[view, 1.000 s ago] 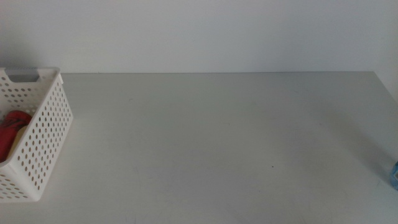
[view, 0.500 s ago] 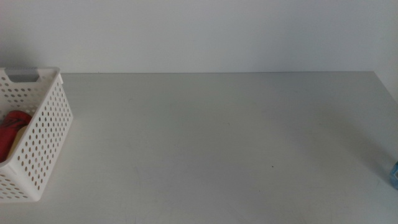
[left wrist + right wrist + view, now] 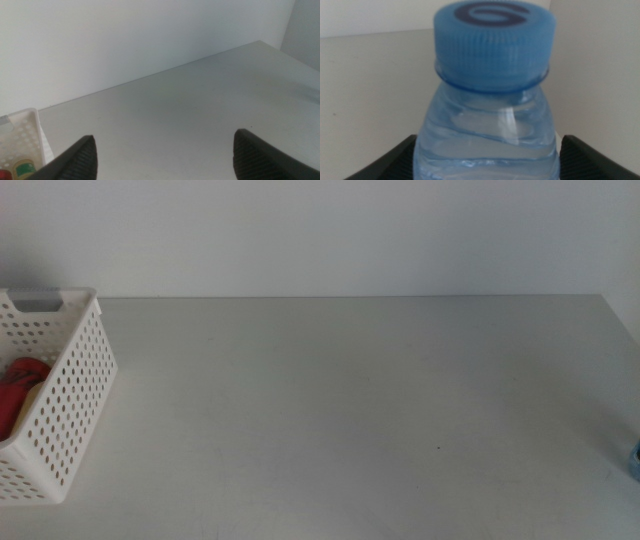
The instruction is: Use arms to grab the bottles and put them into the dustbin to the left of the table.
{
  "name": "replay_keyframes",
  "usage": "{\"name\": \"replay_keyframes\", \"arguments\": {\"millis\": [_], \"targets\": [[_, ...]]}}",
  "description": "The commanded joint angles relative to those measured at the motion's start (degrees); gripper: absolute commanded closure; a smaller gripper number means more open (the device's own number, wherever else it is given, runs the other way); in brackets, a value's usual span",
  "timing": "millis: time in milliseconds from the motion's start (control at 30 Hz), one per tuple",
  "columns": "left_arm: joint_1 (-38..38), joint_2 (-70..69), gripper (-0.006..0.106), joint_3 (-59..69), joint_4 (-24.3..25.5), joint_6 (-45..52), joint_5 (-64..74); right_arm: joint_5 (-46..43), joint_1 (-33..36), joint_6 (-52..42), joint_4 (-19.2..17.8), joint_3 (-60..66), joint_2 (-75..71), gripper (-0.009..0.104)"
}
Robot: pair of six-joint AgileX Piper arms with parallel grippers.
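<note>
The middle view shows neither arm, only the light-grey counter (image 3: 350, 410) and, at its left end, the white perforated dustbin (image 3: 70, 395), partly cut off by the picture's edge. Something red (image 3: 18, 392) lies inside the dustbin, mostly hidden by its wall, so its shape is hard to make out. At the right edge only a sliver of blue (image 3: 635, 459) shows.

The right gripper (image 3: 487, 160) has the clear water bottle (image 3: 487, 145) between its fingers (image 3: 390, 162); the blue cap (image 3: 492, 42) fills the view, and whether the fingers press the bottle cannot be told.

The left gripper (image 3: 165, 155) hangs over the counter with its fingers (image 3: 75, 160) spread wide, holding nothing. Beside it, a dustbin corner shows a green-labelled item (image 3: 22, 167), mostly cut off.
</note>
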Motion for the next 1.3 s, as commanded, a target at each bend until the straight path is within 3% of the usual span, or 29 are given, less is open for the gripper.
{"name": "replay_keyframes", "arguments": {"millis": [0,67,200,467,800,1033,1267], "targets": [[-0.37,0.71,0.008,-1.2,-0.67,-0.8,-4.06,-6.71,-0.48,0.0,1.0,-0.98,-0.21,0.017],[-0.37,0.71,0.008,-1.2,-0.67,-0.8,-4.06,-6.81,-0.48,0.0,1.0,-0.98,0.38,0.035],[-0.37,0.71,0.008,-1.2,-0.67,-0.8,-4.06,-7.62,-0.37,2.02,-2.92,-0.98,0.61,0.096],[-0.37,0.71,0.008,-1.2,-0.67,-0.8,-4.06,-10.36,7.29,13.14,-17.92,-11.85,0.64,0.096],[-0.37,0.71,0.008,-1.2,-0.67,-0.8,-4.06,9.06,26.73,27.03,-30.66,-44.0,8.03,0.096],[-0.37,0.71,0.008,-1.2,-0.67,-0.8,-4.06,14.85,37.05,27.51,-31.62,-60.84,19.73,0.096],[-0.37,0.71,0.008,-1.2,-0.67,-0.8,-4.06,20.3,43.78,27.25,-31.59,-68.47,26.87,0.096]]}}
